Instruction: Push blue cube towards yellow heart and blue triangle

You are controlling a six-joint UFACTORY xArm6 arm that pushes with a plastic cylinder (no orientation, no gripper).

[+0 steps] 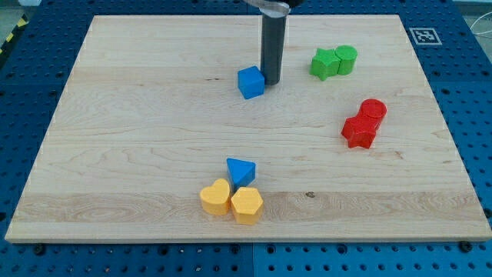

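The blue cube (250,81) sits on the wooden board (138,138) a little above centre. My tip (271,81) stands right beside the cube's right side, touching or nearly touching it. The blue triangle (241,171) lies near the view's bottom, well below the cube. The yellow heart (215,197) sits just below and left of the triangle, touching a yellow hexagon (247,205) on its right.
A green star (324,64) and a green cylinder (345,59) sit together at the upper right. A red cylinder (373,111) and a red star (358,131) sit together at the right.
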